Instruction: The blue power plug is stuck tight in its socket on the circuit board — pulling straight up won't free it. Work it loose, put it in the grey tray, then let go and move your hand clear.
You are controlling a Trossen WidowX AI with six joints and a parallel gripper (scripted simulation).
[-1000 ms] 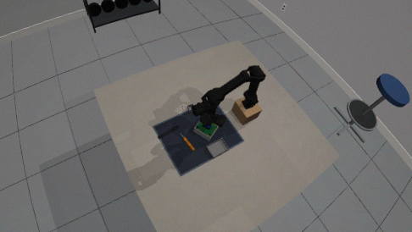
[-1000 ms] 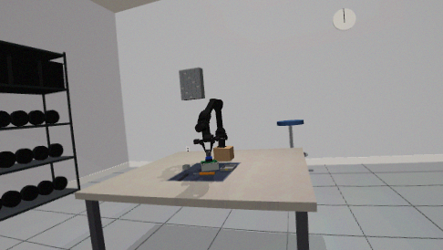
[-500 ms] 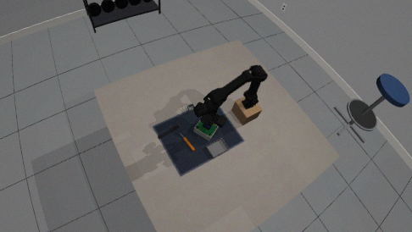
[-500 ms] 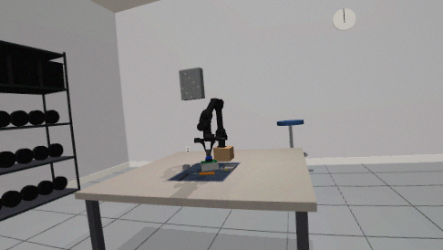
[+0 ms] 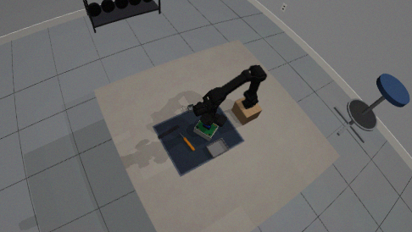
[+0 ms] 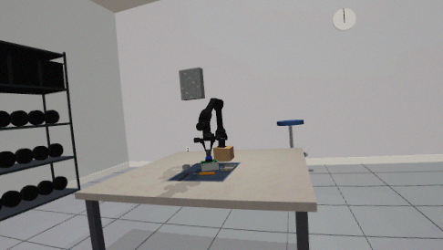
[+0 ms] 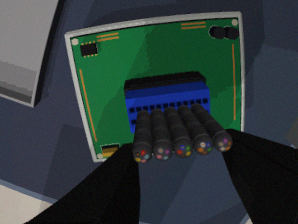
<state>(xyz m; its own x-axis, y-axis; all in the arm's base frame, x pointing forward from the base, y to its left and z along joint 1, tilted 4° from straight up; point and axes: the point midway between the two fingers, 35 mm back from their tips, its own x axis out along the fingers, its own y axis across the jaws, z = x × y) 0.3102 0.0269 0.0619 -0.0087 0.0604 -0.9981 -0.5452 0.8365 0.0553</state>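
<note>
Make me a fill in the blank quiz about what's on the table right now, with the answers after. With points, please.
1. The plug (image 7: pixel 167 99) between the jaws (image 5: pixel 207 123) (image 6: pixel 209 152) is ____ in color.
2. The circuit board (image 5: pixel 212 129) (image 7: pixel 105 75) is mostly ____.
3. The screwdriver's handle (image 5: pixel 189 144) (image 6: pixel 207 173) is ____.
4. The arm stands on a ____ block (image 5: pixel 246 115) (image 6: pixel 223 153).

Answers: blue; green; orange; brown
</note>
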